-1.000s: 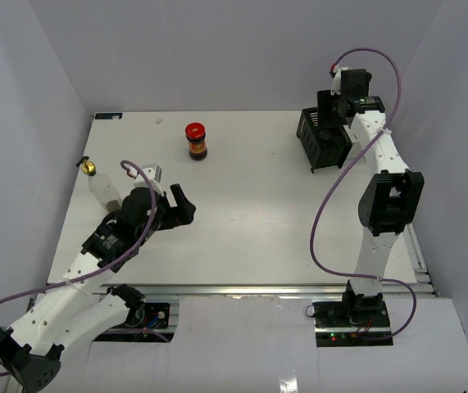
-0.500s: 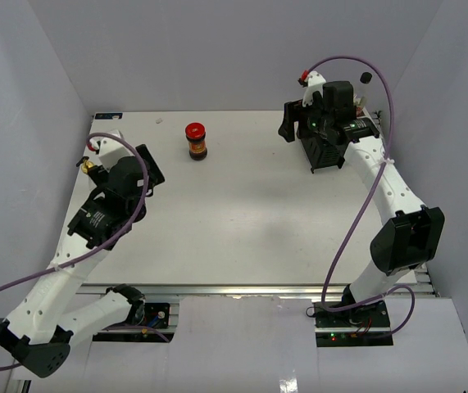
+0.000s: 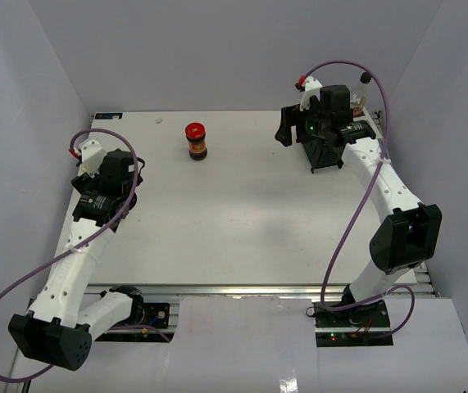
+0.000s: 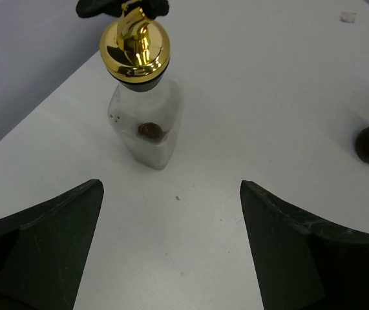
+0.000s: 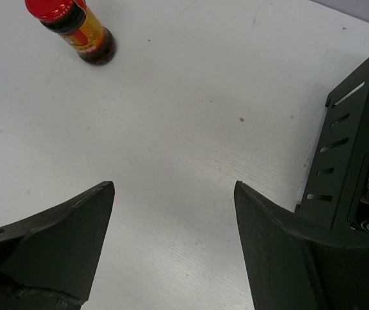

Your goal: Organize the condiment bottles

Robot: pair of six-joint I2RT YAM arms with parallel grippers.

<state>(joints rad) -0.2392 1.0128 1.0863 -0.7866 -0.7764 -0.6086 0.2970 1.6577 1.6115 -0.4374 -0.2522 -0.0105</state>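
Now the left gripper (image 4: 170, 194) hovers wide open, lined up on the clear gold-topped bottle (image 4: 147, 123) standing near the table (image 4: 268, 97) edge; next, advance and pinch its body. Right gripper (image 5: 174, 187) gapes empty beside the rack (image 5: 358, 161).

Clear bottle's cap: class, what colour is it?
Shiny gold. The cap on the clear bottle shows best in the left wrist view.

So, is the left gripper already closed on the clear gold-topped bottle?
No, the left gripper is open, and the clear gold-topped bottle stands upright on the table ahead of it, untouched.
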